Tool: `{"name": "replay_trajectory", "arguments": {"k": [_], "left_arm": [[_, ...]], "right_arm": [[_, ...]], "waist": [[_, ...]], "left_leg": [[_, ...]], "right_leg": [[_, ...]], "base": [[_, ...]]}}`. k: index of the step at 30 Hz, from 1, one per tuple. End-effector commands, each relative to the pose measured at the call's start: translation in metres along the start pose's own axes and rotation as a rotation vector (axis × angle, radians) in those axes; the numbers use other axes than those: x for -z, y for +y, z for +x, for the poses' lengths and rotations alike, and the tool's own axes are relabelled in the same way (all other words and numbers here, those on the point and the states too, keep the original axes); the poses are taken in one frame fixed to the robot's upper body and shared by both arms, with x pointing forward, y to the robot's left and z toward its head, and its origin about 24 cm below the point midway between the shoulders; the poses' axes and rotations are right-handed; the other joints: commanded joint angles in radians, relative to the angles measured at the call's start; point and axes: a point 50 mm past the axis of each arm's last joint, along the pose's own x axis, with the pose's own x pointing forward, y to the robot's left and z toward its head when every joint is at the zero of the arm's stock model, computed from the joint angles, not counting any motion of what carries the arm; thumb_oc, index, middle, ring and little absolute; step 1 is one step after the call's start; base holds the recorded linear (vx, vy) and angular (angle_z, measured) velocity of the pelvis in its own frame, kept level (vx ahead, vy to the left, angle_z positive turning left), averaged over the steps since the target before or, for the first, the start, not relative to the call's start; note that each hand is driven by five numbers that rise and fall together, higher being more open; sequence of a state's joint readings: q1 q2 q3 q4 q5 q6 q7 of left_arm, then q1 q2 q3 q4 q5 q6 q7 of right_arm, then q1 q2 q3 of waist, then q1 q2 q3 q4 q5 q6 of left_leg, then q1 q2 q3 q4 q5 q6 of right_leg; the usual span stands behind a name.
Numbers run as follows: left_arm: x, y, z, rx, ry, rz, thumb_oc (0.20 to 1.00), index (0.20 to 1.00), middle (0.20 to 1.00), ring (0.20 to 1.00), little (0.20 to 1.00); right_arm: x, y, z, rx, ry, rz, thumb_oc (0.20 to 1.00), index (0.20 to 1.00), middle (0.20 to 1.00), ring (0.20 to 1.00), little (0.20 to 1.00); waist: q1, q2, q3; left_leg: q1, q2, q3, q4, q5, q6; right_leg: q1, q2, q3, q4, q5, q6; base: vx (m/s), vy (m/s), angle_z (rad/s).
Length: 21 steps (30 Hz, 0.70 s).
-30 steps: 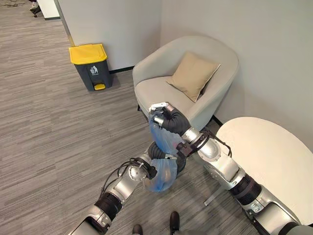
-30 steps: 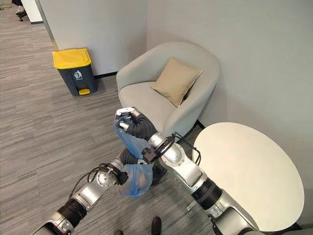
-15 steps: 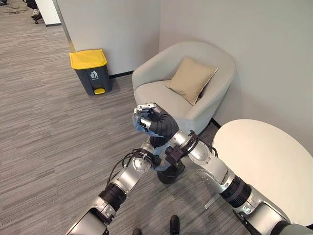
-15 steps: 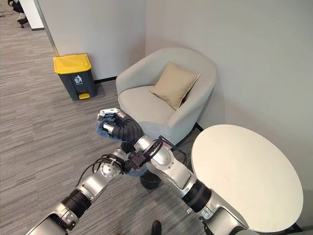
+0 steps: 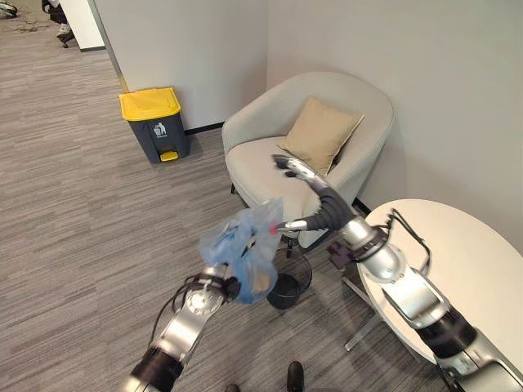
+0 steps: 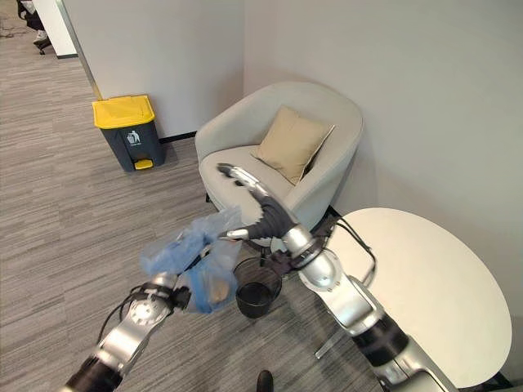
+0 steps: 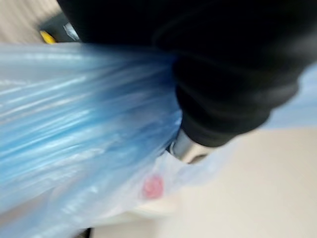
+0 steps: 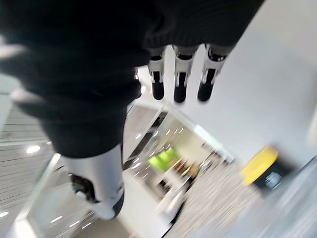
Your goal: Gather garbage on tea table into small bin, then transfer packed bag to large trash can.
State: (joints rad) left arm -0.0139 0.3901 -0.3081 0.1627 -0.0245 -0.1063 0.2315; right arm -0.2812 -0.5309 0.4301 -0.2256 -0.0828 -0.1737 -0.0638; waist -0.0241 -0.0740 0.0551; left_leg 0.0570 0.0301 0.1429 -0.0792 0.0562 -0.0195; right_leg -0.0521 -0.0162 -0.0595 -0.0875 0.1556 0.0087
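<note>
My left hand (image 5: 232, 285) holds the blue garbage bag (image 5: 245, 249) in curled fingers, raised in the air just beside the small black bin (image 5: 288, 279) on the floor. My right hand (image 5: 306, 192) is spread with straight fingers, empty, over the armchair (image 5: 347, 114). The yellow-lidded trash can (image 5: 155, 123) stands well apart by the wall.

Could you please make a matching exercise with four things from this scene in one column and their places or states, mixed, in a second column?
Things:
1. blue bag
2. small black bin
3. cushion
4. right hand

Places or states:
A. on the armchair
B. open, holding nothing
C. held up by the left hand
D. on the floor beside the round table

Pairs: 1-C, 2-D, 3-A, 4-B
</note>
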Motion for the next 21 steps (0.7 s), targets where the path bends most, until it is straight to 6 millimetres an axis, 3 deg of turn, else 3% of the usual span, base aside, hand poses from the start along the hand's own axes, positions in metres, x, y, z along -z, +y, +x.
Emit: {"name": "replay_trajectory", "arguments": {"k": [1,2,3,4,5,7,9,11,14,18,19,20,21], "left_arm": [[-0.026,0.018,0.016,-0.049,-0.141,-0.050,0.200,0.200,0.200,0.200,0.200],[-0.013,0.027,0.008,-0.061,-0.089,-0.062,0.200,0.200,0.200,0.200,0.200],[0.010,0.048,-0.007,-0.078,0.000,-0.092,0.200,0.200,0.200,0.200,0.200],[0.020,0.059,-0.015,-0.087,0.040,-0.099,0.200,0.200,0.200,0.200,0.200],[0.026,0.063,-0.020,-0.091,0.066,-0.107,0.200,0.200,0.200,0.200,0.200],[0.054,0.074,-0.042,-0.107,0.189,-0.138,0.200,0.200,0.200,0.200,0.200],[0.082,0.077,-0.065,-0.137,0.327,-0.177,0.200,0.200,0.200,0.200,0.200],[0.099,0.076,-0.082,-0.164,0.414,-0.210,0.200,0.200,0.200,0.200,0.200],[0.112,0.076,-0.094,-0.194,0.484,-0.229,0.200,0.200,0.200,0.200,0.200],[0.111,0.076,-0.081,-0.214,0.468,-0.241,0.200,0.200,0.200,0.200,0.200],[0.105,0.074,-0.071,-0.210,0.437,-0.247,0.200,0.200,0.200,0.200,0.200],[0.105,0.074,-0.071,-0.210,0.437,-0.247,0.200,0.200,0.200,0.200,0.200],[0.099,0.070,-0.063,-0.196,0.407,-0.250,0.200,0.200,0.200,0.200,0.200]], "right_arm": [[-0.002,-0.011,-0.003,0.090,-0.022,0.028,1.000,1.000,1.000,1.000,1.000],[0.020,-0.012,-0.022,0.105,0.109,0.056,1.000,1.000,1.000,1.000,1.000],[0.067,-0.014,-0.072,0.142,0.402,0.112,1.000,1.000,1.000,1.000,1.000],[0.088,-0.012,-0.102,0.170,0.553,0.159,1.000,1.000,1.000,1.000,1.000],[0.099,-0.009,-0.118,0.181,0.634,0.180,1.000,1.000,1.000,1.000,1.000],[0.124,0.001,-0.170,0.197,0.875,0.223,1.000,1.000,1.000,1.000,1.000],[0.136,0.012,-0.207,0.206,1.041,0.259,1.000,1.000,1.000,1.000,1.000],[0.139,0.017,-0.221,0.216,1.099,0.276,1.000,1.000,1.000,1.000,1.000],[0.141,0.018,-0.223,0.221,1.115,0.282,1.000,1.000,1.000,1.000,1.000],[0.144,0.013,-0.216,0.270,1.096,0.278,1.000,1.000,1.000,1.000,1.000],[0.145,0.010,-0.213,0.294,1.093,0.276,1.000,1.000,1.000,1.000,1.000],[0.145,0.010,-0.212,0.295,1.092,0.275,1.000,1.000,1.000,1.000,1.000],[0.146,0.011,-0.209,0.302,1.089,0.274,1.000,1.000,1.000,1.000,1.000]], "waist": [[-0.013,-0.017,-0.017],[-0.015,-0.015,-0.017],[-0.022,-0.010,-0.012],[-0.025,-0.008,-0.009],[-0.026,-0.007,-0.007],[-0.027,-0.004,-0.001],[-0.022,-0.002,0.010],[-0.018,-0.003,0.020],[-0.005,-0.008,0.049],[0.004,-0.019,0.105],[0.001,-0.019,0.115],[0.000,-0.018,0.114],[-0.007,-0.018,0.117]], "left_leg": [[-0.020,-0.009,-0.068,0.017,-0.092,-0.012],[-0.020,-0.009,-0.068,0.019,-0.091,-0.012],[-0.021,-0.008,-0.067,0.022,-0.090,-0.014],[-0.023,-0.009,-0.066,0.024,-0.089,-0.015],[-0.024,-0.009,-0.067,0.026,-0.088,-0.016],[-0.029,-0.009,-0.073,0.032,-0.087,-0.019],[-0.038,-0.009,-0.081,0.044,-0.088,-0.021],[-0.045,-0.008,-0.087,0.059,-0.091,-0.021],[-0.079,-0.009,-0.098,0.109,-0.099,-0.023],[-0.187,-0.018,-0.094,0.200,-0.097,-0.039],[-0.215,0.002,-0.030,0.227,-0.102,-0.037],[-0.220,0.003,-0.031,0.231,-0.104,-0.037],[-0.216,0.031,0.047,0.260,-0.137,-0.036]], "right_leg": [[0.099,-0.012,0.001,0.035,-0.212,0.075],[0.100,-0.012,0.000,0.035,-0.213,0.076],[0.100,-0.012,-0.003,0.038,-0.215,0.077],[0.100,-0.012,-0.005,0.040,-0.217,0.078],[0.099,-0.012,-0.007,0.042,-0.219,0.077],[0.099,-0.012,-0.016,0.047,-0.225,0.075],[0.097,-0.012,-0.023,0.054,-0.230,0.072],[0.096,-0.012,-0.028,0.058,-0.235,0.069],[0.086,-0.014,-0.035,0.070,-0.239,0.063],[0.045,-0.036,-0.082,0.088,-0.234,0.058],[0.023,-0.057,-0.130,0.093,-0.230,0.058],[0.021,-0.056,-0.131,0.093,-0.230,0.058],[0.023,-0.071,-0.162,0.087,-0.235,0.064]], "base": [[0.00,0.000,0.00],[0.00,0.000,0.00],[0.00,0.000,0.00],[-0.03,-0.026,0.12],[-0.03,-0.024,0.13],[-0.04,-0.028,0.05],[-0.05,-0.033,0.04],[-0.03,-0.029,0.08],[-0.06,-0.020,0.04],[-0.20,-0.014,0.50],[-0.13,0.028,0.95],[-0.02,0.057,1.11],[0.10,0.079,0.95]]}}
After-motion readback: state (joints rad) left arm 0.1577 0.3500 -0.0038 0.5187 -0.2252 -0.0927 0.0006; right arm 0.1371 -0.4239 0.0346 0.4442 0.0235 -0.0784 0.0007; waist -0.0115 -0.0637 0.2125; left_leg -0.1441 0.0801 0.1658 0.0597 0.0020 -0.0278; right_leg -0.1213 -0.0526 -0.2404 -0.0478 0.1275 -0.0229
